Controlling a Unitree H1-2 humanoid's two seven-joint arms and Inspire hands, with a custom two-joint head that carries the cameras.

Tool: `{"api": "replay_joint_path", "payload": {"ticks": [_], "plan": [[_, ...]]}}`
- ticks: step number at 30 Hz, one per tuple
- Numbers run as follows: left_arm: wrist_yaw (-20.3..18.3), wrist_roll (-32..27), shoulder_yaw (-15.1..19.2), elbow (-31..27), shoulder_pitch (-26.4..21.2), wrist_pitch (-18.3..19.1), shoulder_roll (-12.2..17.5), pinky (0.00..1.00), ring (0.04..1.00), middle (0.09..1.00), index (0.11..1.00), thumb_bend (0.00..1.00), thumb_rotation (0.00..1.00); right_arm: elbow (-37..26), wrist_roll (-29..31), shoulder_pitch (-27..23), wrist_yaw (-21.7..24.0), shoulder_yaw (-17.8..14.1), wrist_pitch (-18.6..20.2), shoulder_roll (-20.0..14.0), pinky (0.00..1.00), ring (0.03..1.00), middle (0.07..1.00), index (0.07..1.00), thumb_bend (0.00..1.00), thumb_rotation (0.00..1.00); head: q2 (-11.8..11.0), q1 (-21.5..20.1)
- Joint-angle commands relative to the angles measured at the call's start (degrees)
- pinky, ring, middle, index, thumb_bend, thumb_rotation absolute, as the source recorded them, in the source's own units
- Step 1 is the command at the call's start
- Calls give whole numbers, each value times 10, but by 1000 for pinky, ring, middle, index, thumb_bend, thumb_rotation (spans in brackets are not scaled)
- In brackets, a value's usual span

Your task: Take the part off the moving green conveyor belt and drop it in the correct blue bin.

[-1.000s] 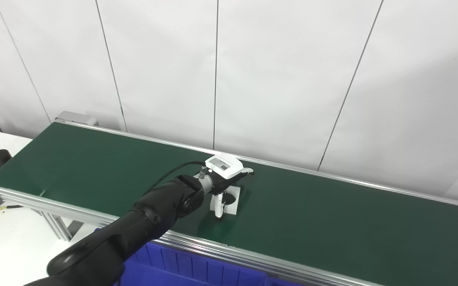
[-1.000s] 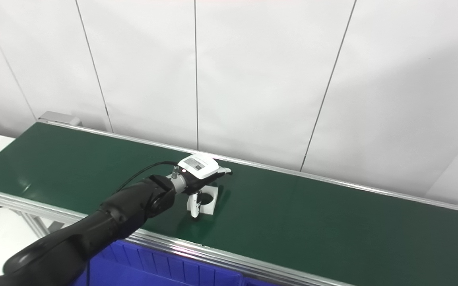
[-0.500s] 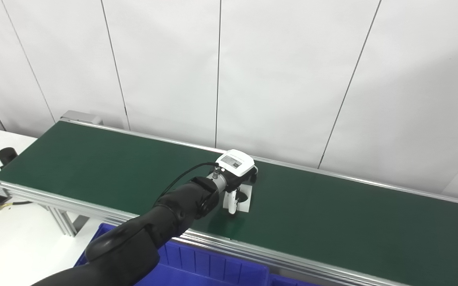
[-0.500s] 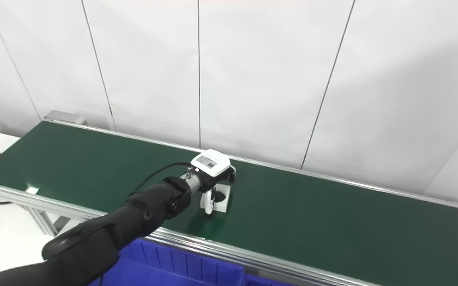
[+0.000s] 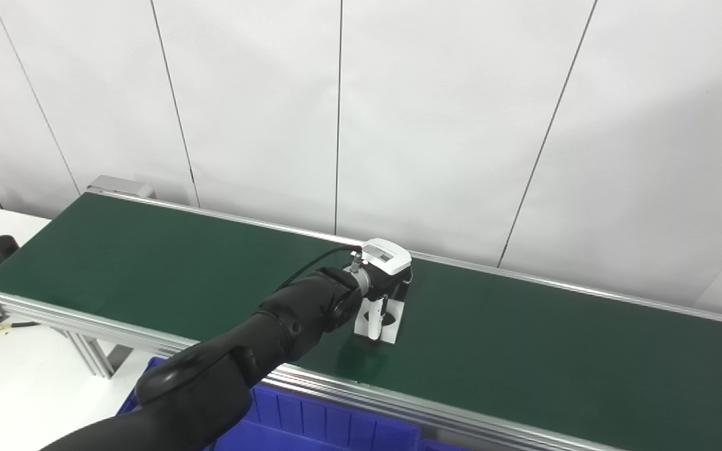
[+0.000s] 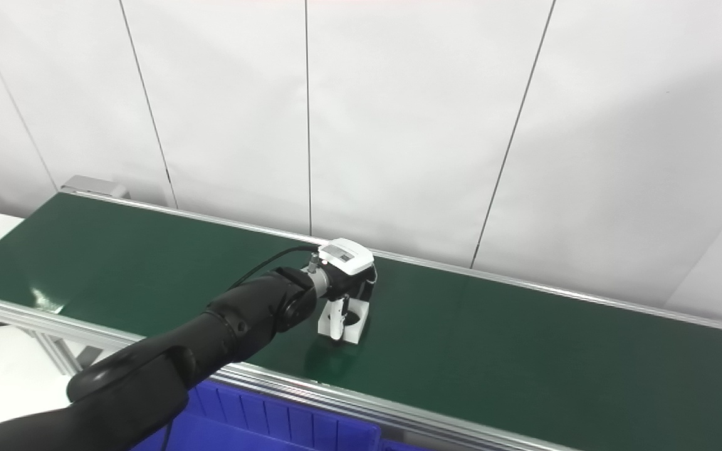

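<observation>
Blue bin (image 5: 311,429) at the near edge: no part in what shows of it. Left robot hand (image 5: 381,282) is down over the white part (image 5: 378,318) on the green conveyor belt (image 5: 524,351), fingers around it; a firm clamp cannot be told. Lift and drop outstanding.

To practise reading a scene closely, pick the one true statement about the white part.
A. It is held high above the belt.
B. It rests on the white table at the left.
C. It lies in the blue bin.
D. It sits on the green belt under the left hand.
D: the white part sits on the green belt, directly under the left hand, whose fingers reach down around it.
</observation>
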Motion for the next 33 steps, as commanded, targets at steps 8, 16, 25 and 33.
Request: {"api": "replay_joint_path", "payload": {"ticks": [8,16,25,33], "plan": [[-37,3,1,-22,-5,31,28,238,397,470,505,504,0,-15,3,-4,-5,3,-28,1,934,929,940,956,791,983,5,7],[-130,-8,25,-151,2,78,60,284,412,480,510,505,0,-10,15,-4,20,-15,-28,4,964,927,945,961,778,982,12,26],[-167,-51,81,-267,34,77,92,317,402,505,464,524,0,-7,30,-13,64,-48,-28,5,997,952,964,976,741,1000,34,52],[-195,-129,170,-404,117,111,112,354,437,515,468,523,0,-22,30,-11,92,-72,-28,9,1000,951,968,994,727,1000,65,55]]}}
